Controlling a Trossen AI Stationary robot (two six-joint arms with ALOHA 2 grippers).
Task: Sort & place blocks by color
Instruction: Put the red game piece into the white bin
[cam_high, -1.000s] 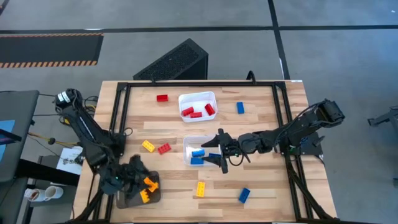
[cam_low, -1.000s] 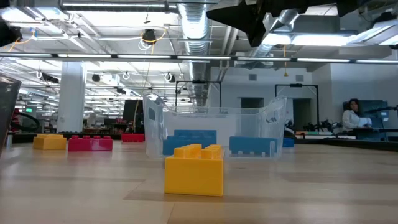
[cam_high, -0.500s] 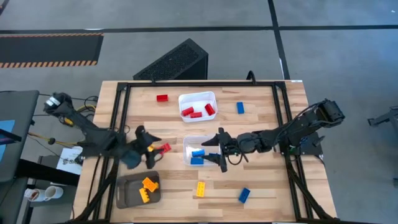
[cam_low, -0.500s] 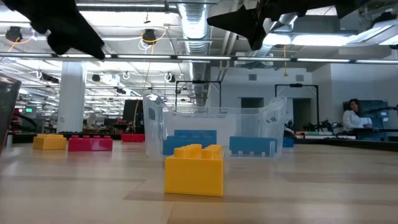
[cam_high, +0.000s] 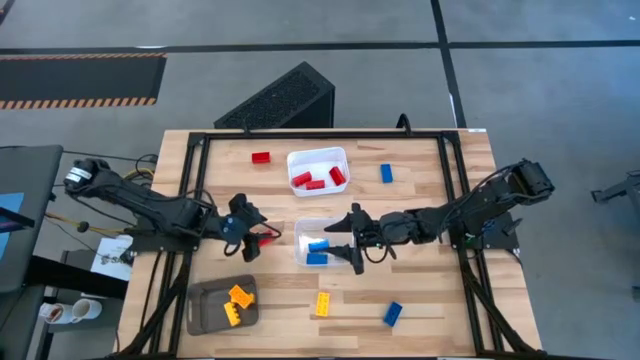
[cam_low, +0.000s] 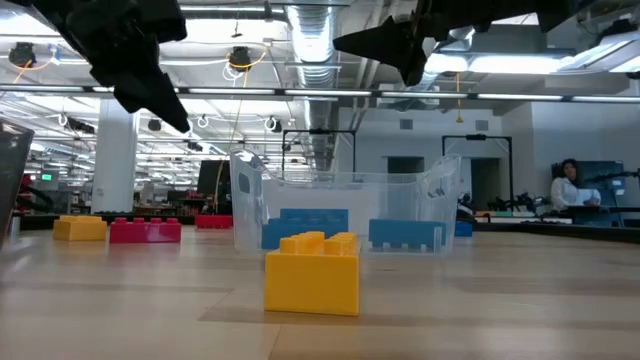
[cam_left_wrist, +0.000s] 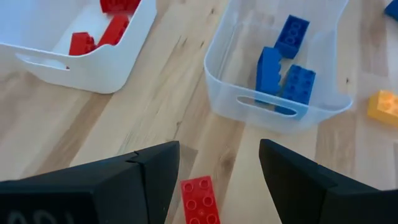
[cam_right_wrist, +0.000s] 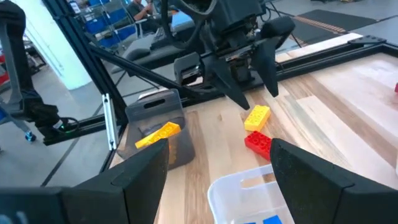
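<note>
Your left gripper hangs above the left-centre of the wooden table, its two dark fingers spread apart with nothing between them, poised over a small red studded plastic brick that lies flat on the wood beside a small yellow studded brick. Your right gripper hovers over the right edge of the clear plastic tray at the table's centre, its jaws wide and empty. That clear tray holds three blue studded bricks. Beyond it, toward the far side, the white plastic tray holds several red bricks, and a single red brick lies on the table just left of it, while a lone blue brick sits to its right. Near the front left you have the dark grey tray with three yellow bricks in it. A loose yellow brick and a loose blue brick rest on the near part of the table, apart from any tray.
</note>
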